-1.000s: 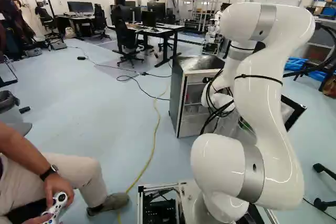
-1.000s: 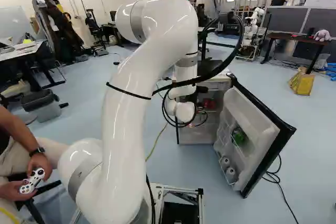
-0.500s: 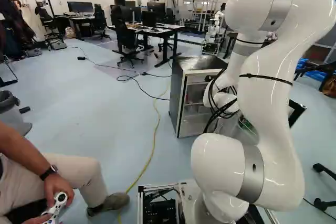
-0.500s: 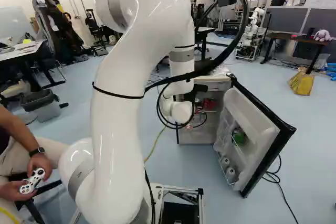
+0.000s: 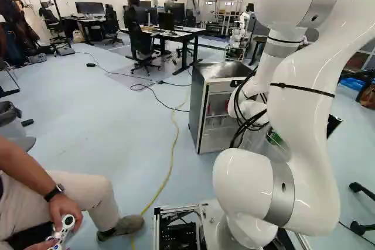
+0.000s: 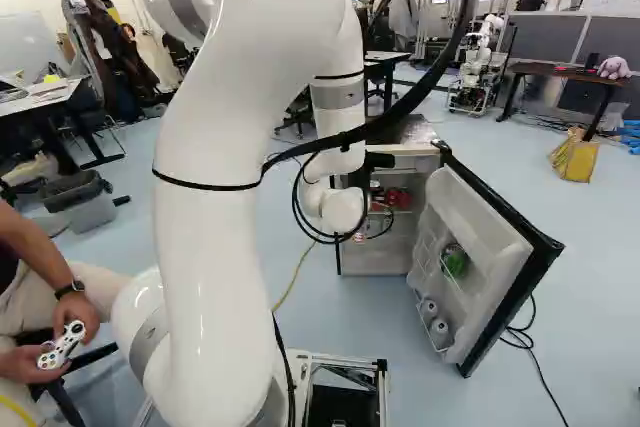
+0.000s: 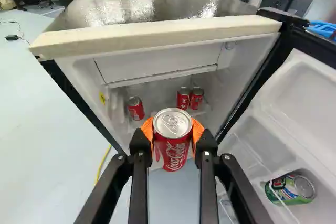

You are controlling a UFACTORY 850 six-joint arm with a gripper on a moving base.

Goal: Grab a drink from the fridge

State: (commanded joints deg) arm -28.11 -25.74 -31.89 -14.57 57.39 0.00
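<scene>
My end effector point(image 6: 363, 175) is clenched on 1 red drink can point(image 7: 173, 150), its orange pads point(image 7: 197, 131) against opposite sides. I hold the can lid up, ahead of the open front of the fridge point(image 7: 157, 34). Inside, I see 3 more red cans: 1 alone point(image 7: 136, 109) and 2 side by side point(image 7: 196, 99). The fridge door point(image 7: 304, 98) stands open, and a green can point(image 7: 298, 190) lies in its lower rack.

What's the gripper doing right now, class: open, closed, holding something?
Gripper: closed on a red can, held upright between its orange pads.
</scene>
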